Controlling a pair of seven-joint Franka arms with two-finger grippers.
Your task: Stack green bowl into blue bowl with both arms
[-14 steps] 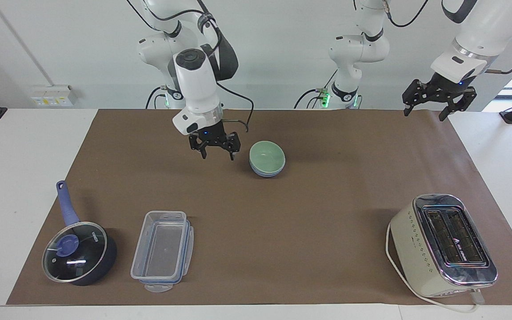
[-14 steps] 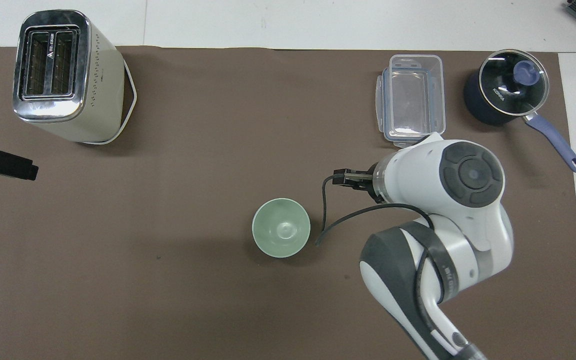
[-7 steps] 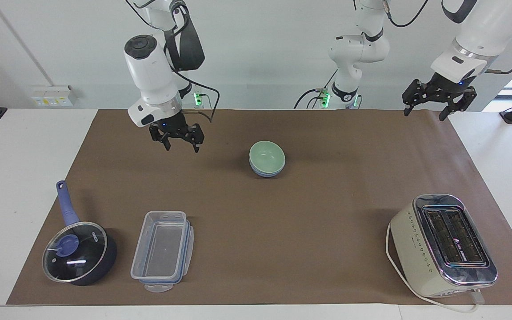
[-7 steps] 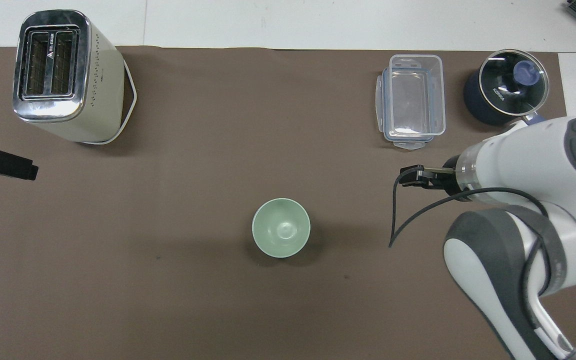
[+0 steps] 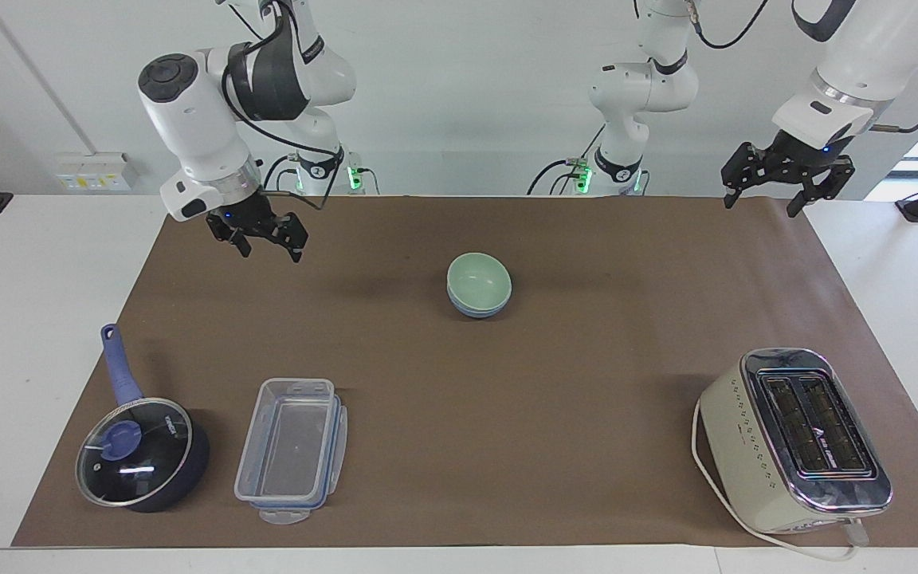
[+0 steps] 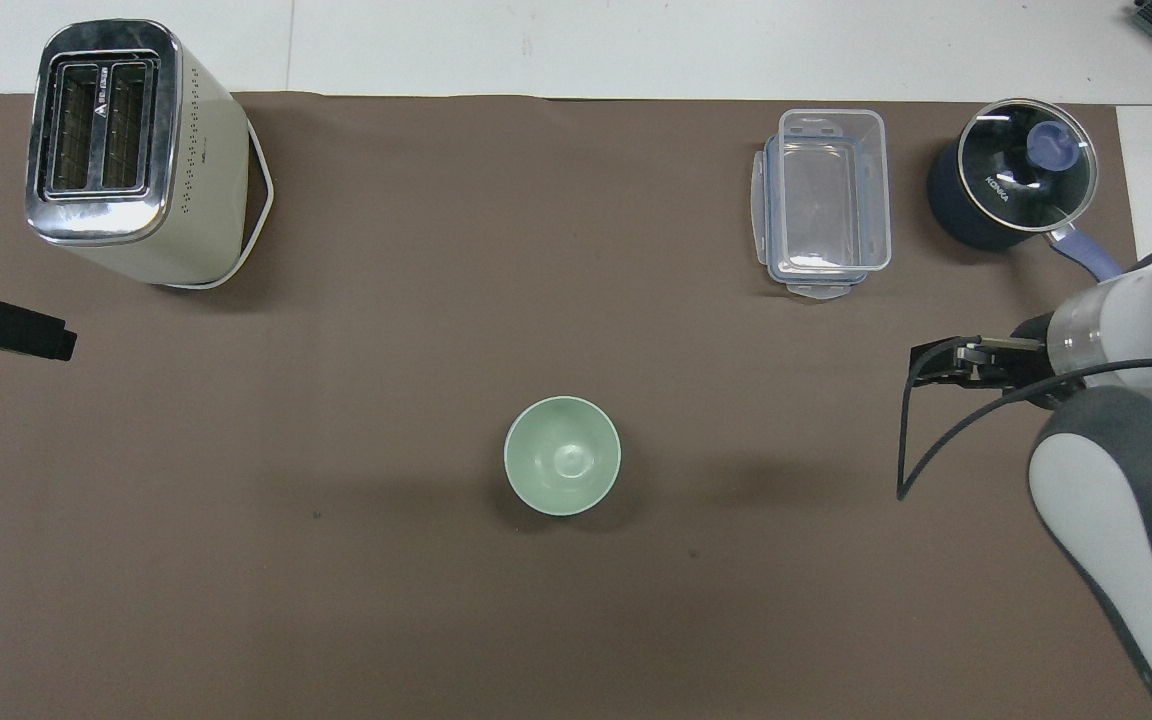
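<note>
Green bowl (image 5: 478,279) sat nested in blue bowl (image 5: 475,308); right end effector (image 5: 258,236), nearer, and left end effector (image 5: 786,177) hung spread, empty.

A pale mint-green bowl (image 5: 479,281) is sitting in a periwinkle-blue bowl (image 5: 475,309) at the frame's centre on a plain brown mat (image 5: 586,383). Lower right, a cream toaster (image 5: 794,438) is showing a chrome top; lower left, a dark-blue saucepan (image 5: 140,454).

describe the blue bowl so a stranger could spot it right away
Start at the brown mat and find the lone stack of two bowls near its middle, nearer the robots than the toaster. The blue bowl is the lower one, only its periwinkle side showing under the green bowl nested in it.
</note>
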